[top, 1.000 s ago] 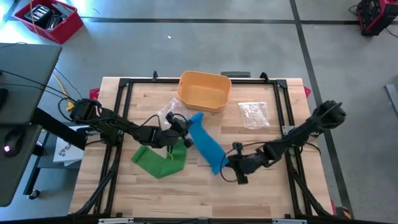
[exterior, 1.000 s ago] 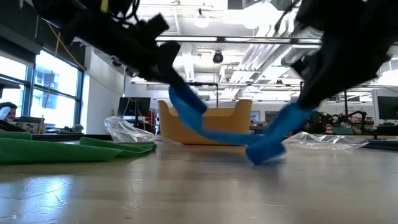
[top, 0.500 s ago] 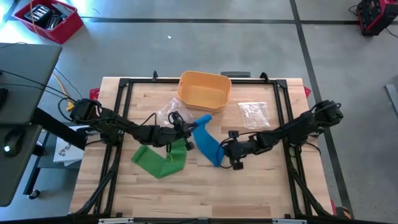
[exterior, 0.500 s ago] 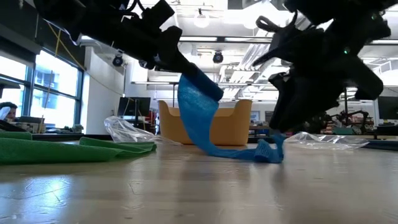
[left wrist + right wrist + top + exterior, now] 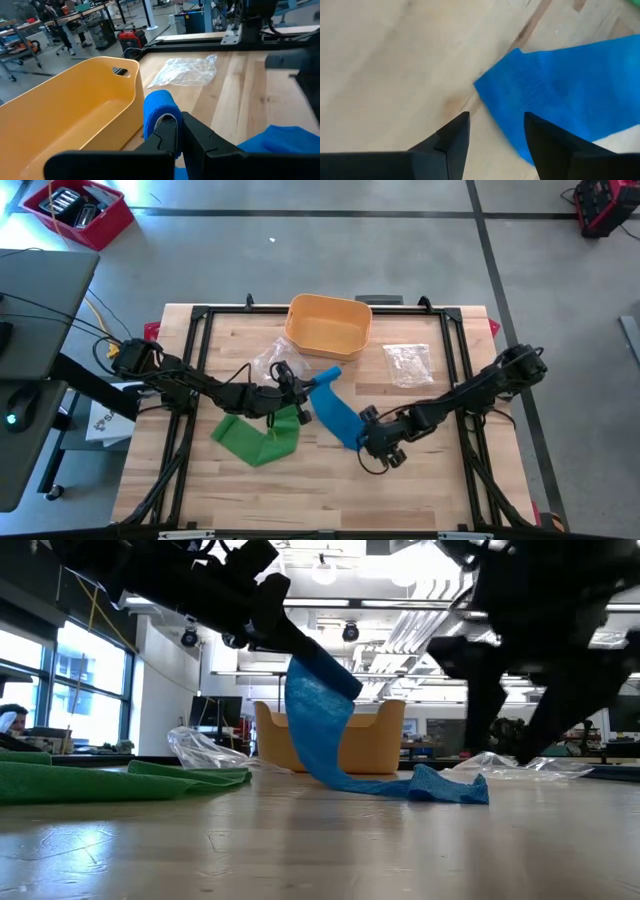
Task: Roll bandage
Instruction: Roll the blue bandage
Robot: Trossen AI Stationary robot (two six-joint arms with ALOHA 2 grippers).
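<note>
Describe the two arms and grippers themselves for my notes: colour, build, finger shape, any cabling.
Both arms are matte black, built of slim jointed segments with bulkier round joint housings. Thin black cables loop loosely along the left arm and near the right gripper. A yellow fitting sits at the left arm's base. The left gripper has flat, angular black fingers. The right gripper's fingers are equally plain black wedges. No markings are visible.

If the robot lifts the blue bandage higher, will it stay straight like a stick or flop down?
Probably flop: the blue bandage already droops from the left gripper, its far end lying crumpled on the table. It looks light and soft, so pushing would likely bunch it.
</note>
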